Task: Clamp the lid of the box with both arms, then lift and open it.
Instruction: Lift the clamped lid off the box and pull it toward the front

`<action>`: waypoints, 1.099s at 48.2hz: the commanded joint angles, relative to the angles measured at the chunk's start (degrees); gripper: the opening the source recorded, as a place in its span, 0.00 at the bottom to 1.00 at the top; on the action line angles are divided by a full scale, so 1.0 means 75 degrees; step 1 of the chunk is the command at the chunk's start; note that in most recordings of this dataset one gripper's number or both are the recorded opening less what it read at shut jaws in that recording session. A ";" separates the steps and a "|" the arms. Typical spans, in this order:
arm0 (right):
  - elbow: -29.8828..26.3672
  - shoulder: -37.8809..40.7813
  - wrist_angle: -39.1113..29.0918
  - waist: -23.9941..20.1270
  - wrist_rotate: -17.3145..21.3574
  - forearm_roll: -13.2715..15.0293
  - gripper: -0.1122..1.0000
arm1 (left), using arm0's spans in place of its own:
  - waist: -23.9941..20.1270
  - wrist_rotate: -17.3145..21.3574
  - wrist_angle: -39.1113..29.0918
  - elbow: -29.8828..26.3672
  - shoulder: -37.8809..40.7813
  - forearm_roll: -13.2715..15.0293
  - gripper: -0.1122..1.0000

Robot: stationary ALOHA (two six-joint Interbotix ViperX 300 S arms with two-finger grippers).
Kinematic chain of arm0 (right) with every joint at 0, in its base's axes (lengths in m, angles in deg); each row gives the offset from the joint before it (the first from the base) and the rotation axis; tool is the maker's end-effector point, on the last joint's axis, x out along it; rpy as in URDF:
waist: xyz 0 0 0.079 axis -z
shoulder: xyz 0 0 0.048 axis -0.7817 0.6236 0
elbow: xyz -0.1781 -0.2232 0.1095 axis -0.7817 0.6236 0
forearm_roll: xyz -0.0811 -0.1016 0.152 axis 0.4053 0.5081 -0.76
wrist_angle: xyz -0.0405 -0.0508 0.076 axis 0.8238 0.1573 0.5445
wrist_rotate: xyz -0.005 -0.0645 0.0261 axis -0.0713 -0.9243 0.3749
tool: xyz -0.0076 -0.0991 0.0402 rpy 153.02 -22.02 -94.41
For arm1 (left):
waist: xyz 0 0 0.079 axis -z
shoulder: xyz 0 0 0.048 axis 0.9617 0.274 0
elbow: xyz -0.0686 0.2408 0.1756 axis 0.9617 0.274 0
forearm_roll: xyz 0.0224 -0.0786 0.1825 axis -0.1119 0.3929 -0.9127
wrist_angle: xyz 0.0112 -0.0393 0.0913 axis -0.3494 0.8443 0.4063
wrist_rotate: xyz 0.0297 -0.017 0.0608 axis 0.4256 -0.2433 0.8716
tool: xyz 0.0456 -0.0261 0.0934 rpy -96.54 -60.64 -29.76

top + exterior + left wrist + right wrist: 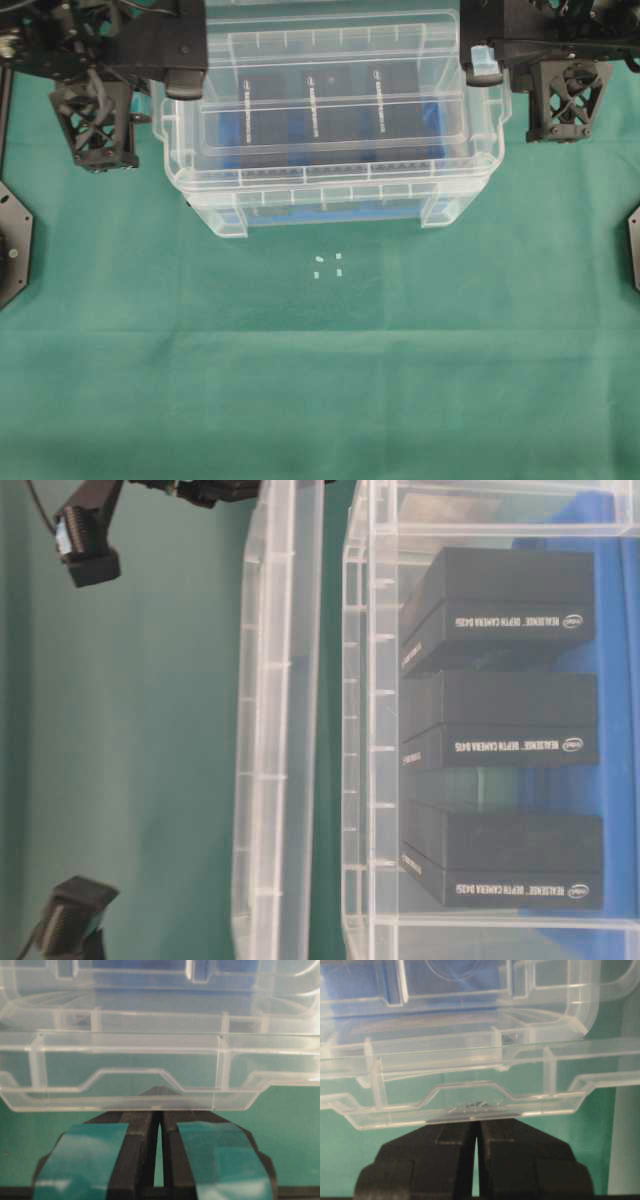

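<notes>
The clear lid (335,45) hangs level above the box (330,205), held up from below at both short ends. My left gripper (186,84) is shut under the lid's left edge tab; in the left wrist view its teal-taped fingers (95,1155) are under the lid (150,1060) rim, gripper (159,1092). My right gripper (483,70) is shut under the right edge; in the right wrist view the gripper (476,1112) is under the lid (470,1077) rim. In the table-level view, the lid (275,720) stands apart from the box (370,720). Three black blocks (312,105) lie inside on the blue bottom.
Green cloth (320,380) covers the table, with small white marks (330,264) in front of the box. Black lattice wrist frames (95,125) (568,100) flank the box. Dark mounts sit at the left edge (12,245) and the right edge (634,245).
</notes>
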 commanded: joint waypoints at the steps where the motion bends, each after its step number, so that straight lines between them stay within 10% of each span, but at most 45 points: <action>1: -0.0504 -0.0059 0.0152 -0.0434 0.0164 -0.0059 0.10 | 0.0199 -0.0164 0.0152 -0.0422 -0.0094 0.0047 0.11; 22: -0.0504 -0.0094 -0.0281 -0.1313 0.1090 0.0035 0.10 | 0.1020 -0.1078 -0.0199 -0.0434 -0.0047 0.0047 0.11; 53: -0.0469 -0.0141 -0.0645 -0.3926 0.3926 0.1102 0.10 | 0.3281 -0.3152 -0.0223 -0.0363 0.0117 -0.0023 0.11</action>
